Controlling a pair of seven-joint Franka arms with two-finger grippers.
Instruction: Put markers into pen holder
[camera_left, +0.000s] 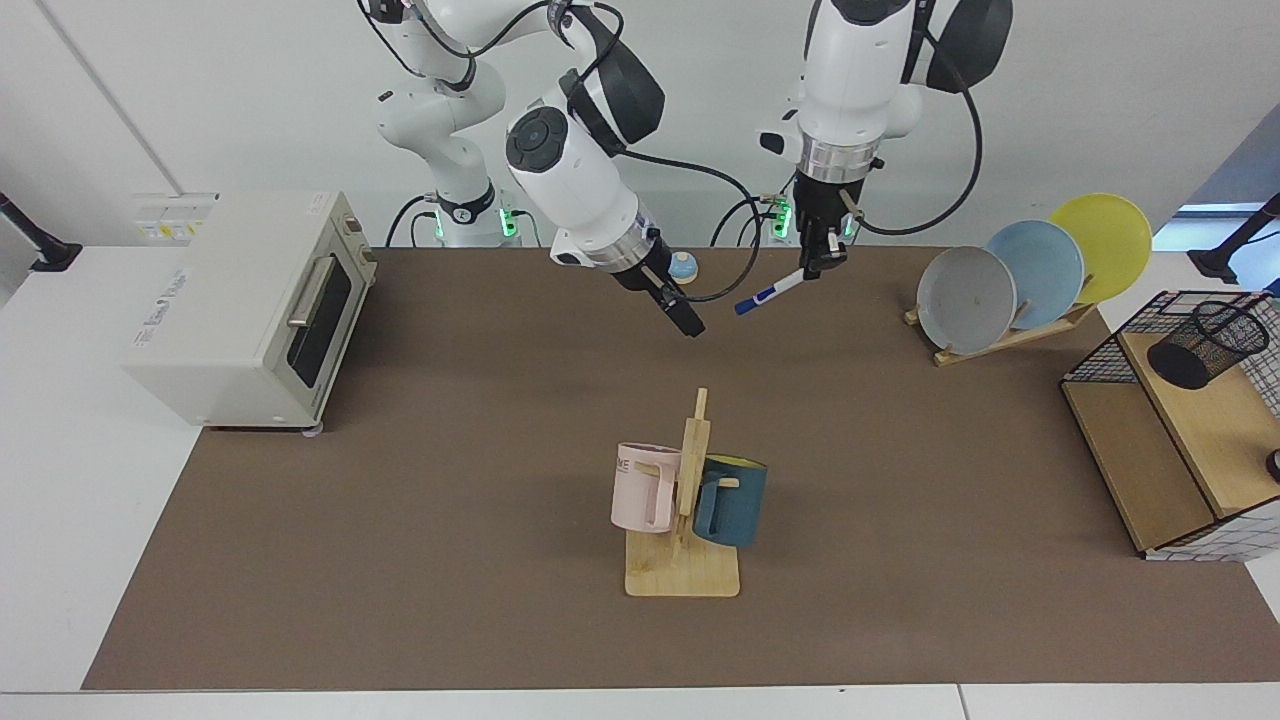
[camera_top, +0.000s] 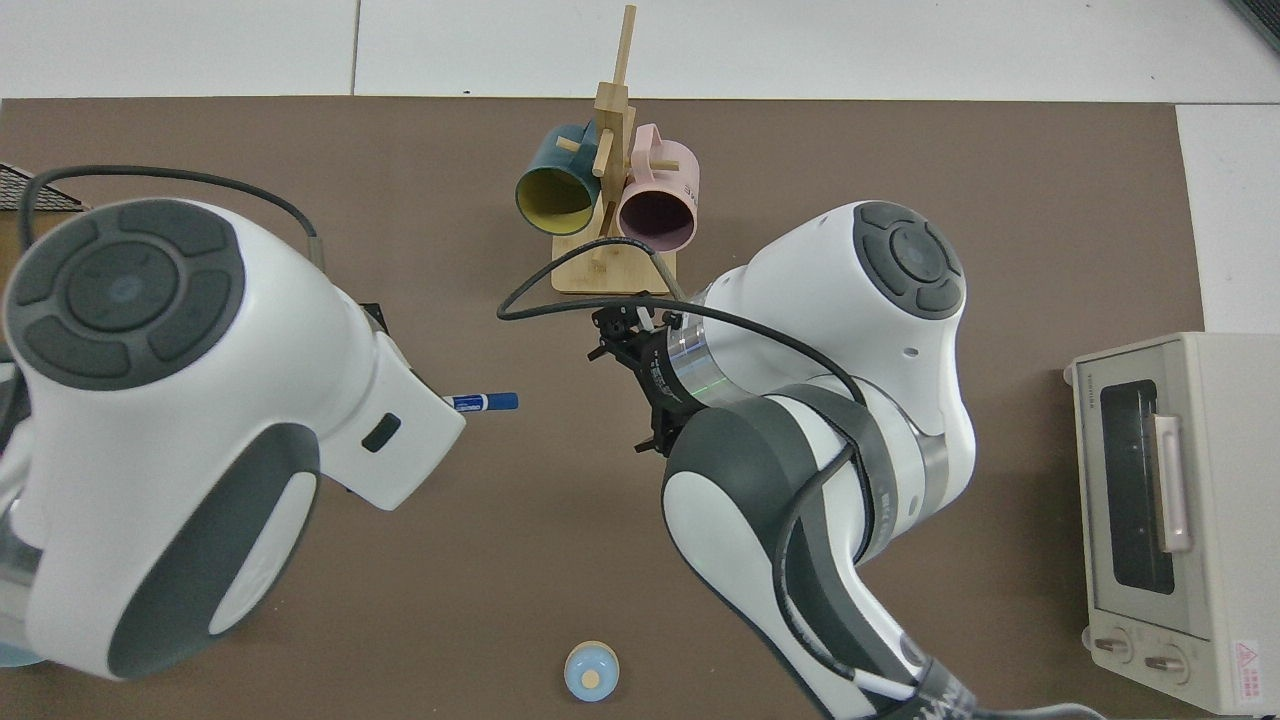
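**Left gripper carries the marker, high over the back of the mat**

Starting at the far left of the facing view: the cream-coloured toaster oven (camera_left: 250, 305) sits at the edge of the brown table mat (camera_left: 450, 560), half off it. Next along, the right gripper (camera_left: 687, 323) hangs in the air over the mat's back half, black fingers spread wide apart with nothing between them. From above that gripper is plainly visible beside its own wrist.

Just beside it, a clear gap apart, there's the white-barrelled marker with the dark blue cap (camera_left: 770, 293), tilted, cap end lowest, its upper end pinched in the left gripper (camera_left: 816, 262). The top view shows only the blue-capped tip (camera_top: 483, 402) poking out from under the left arm's big white housing; the fingers themselves are covered there.

Centre front, the wooden mug stand (camera_left: 684, 560) holds a pink mug (camera_left: 643, 486) and a dark teal mug (camera_left: 731, 500), well clear of both grippers. A small round blue-and-tan knob (camera_top: 591, 674) rests at the mat's rear edge.

Further right, grey, blue and yellow plates (camera_left: 1035, 270) lean in a wooden rack. Far right, the small black wire-mesh pen holder (camera_left: 1207, 344) stands on the wooden shelf of a black wire-grid basket frame (camera_left: 1165, 420), off the mat's corner. Between marker and holder lies open mat, with only the plates near the path.
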